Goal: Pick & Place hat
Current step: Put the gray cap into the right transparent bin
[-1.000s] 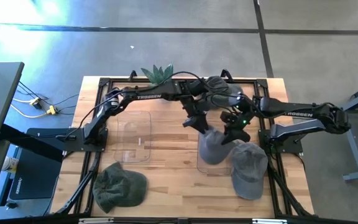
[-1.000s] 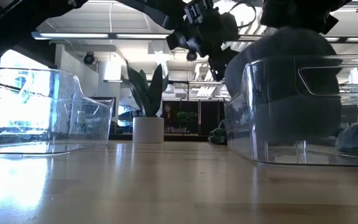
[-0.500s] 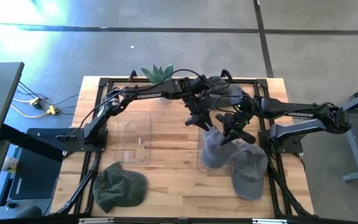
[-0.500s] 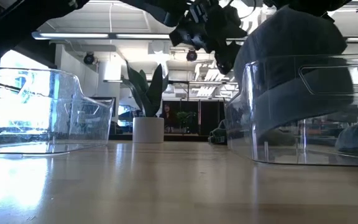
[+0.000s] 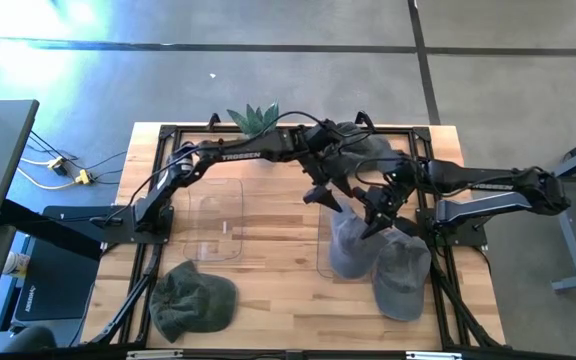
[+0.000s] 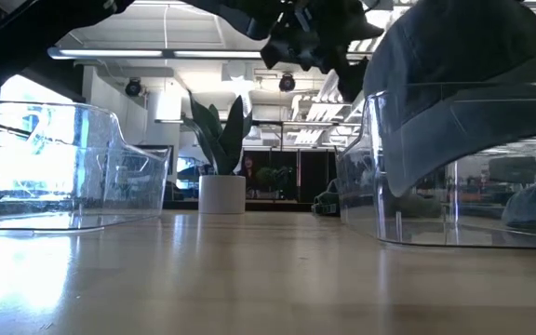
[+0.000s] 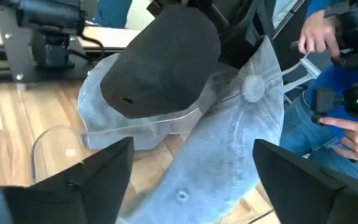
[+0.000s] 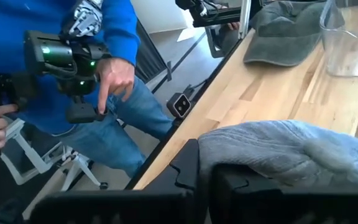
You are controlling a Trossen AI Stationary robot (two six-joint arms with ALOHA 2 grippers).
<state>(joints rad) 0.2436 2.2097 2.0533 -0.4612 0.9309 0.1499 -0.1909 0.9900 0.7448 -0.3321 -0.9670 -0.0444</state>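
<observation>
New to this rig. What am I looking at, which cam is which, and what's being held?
Two dark robot arms work at a wooden table. One camera looks straight down, one sits at table height, and one rides on each wrist. The right claw is shut on a grey hat, holding it over a clear bin. The left claw stands open just beside it. Another clear bin, a second grey hat, a green hat and a plant also sit on the table. A person in blue stands nearby.

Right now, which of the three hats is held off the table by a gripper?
The grey hat over the clear bin, pinched by the right gripper; the others lie on the table.
</observation>
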